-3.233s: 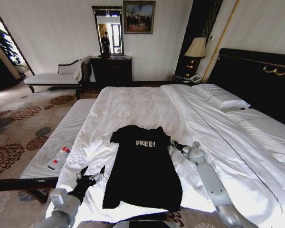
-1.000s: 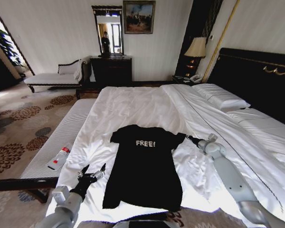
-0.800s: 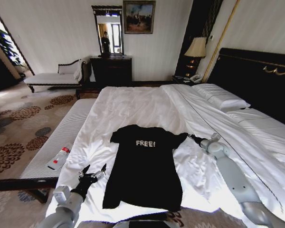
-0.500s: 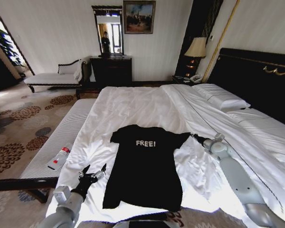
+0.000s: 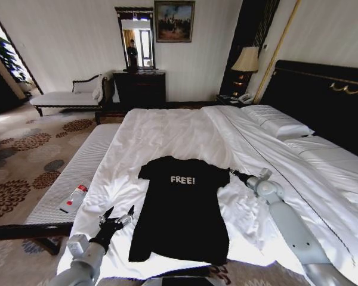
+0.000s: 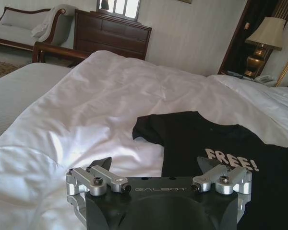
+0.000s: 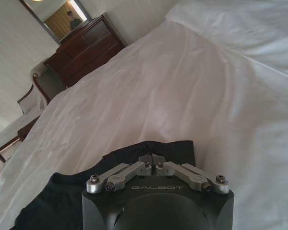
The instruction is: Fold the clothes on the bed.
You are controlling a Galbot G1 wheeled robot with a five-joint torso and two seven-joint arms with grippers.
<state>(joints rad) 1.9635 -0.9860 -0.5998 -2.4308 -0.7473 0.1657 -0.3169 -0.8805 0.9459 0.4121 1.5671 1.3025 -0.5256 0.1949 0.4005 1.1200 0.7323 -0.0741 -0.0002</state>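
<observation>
the black t-shirt [image 5: 180, 208] lies flat, chest up, on the white bed [image 5: 167, 134]. the right tool [image 5: 231, 173] pinches its right sleeve edge, fingers closed on fabric. the left tool [image 5: 118, 214] hovers with fingers spread wide, just beside the shirt's lower left side.

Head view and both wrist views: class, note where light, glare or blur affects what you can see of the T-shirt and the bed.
Head view: the bed sheets glare white, and the T-shirt is so dark that its folds barely show. Left wrist view: a bright patch lies on the sheet beside the left gripper. Right wrist view: the sheet is washed out beyond the right gripper, and the far dresser is soft.
</observation>
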